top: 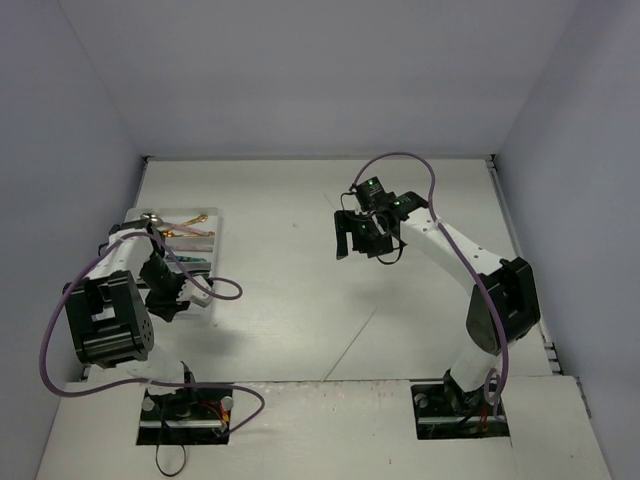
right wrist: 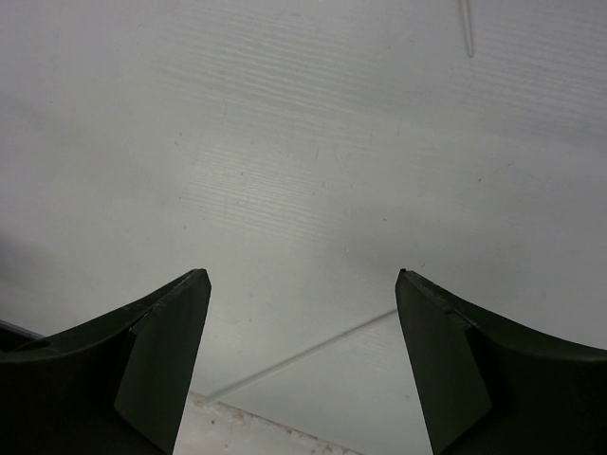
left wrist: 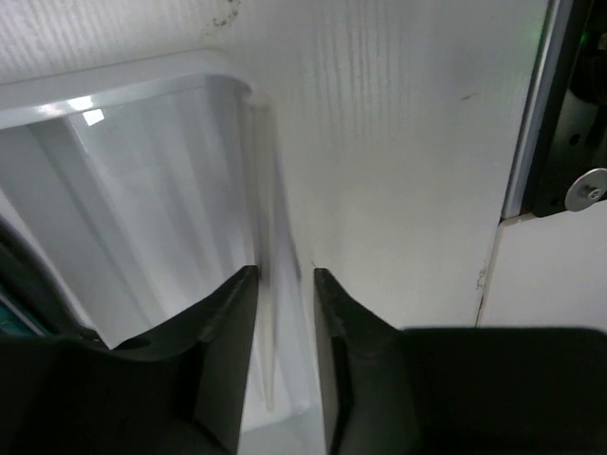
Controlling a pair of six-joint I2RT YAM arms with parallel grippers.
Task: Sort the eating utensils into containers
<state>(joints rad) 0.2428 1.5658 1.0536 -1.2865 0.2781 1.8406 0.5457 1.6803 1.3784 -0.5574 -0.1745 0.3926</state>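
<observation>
Top external view, largest first: white table (top: 300,300) between pale walls. Right arm (top: 495,300) bolted at near right, stretched toward the far middle. Left arm (top: 110,320) bolted at near left, folded back over the left side. White tray (top: 218,235) lying at far left, split into long compartments, partly hidden beneath the left arm. Gold spoons (top: 193,222) resting in a far compartment, green-handled piece (top: 195,262) in a nearer one. Left gripper (top: 165,295) pointing down over the near part of the tray. Right gripper (top: 358,238) hanging above bare table, well apart from the tray.

Left wrist view: rounded corner of the tray (left wrist: 142,81) filling the left half, bare table to the right. Left gripper (left wrist: 285,273) straddling the tray's right-hand wall, black fingers (left wrist: 228,332) parted only a little. Translucent stick (left wrist: 270,313) standing in that narrow gap, lying along the inside of the wall, blurred, close to the left-hand finger. Gap looks wider than the stick, fingers opening to let it go.

Right wrist view: right gripper (right wrist: 303,275) released, fingers spread wide over the table surface, faint seam crossing between them. Second pale stick (right wrist: 467,28) lying on the table at the top edge of this view, well apart from both fingers, only its end showing.
</observation>
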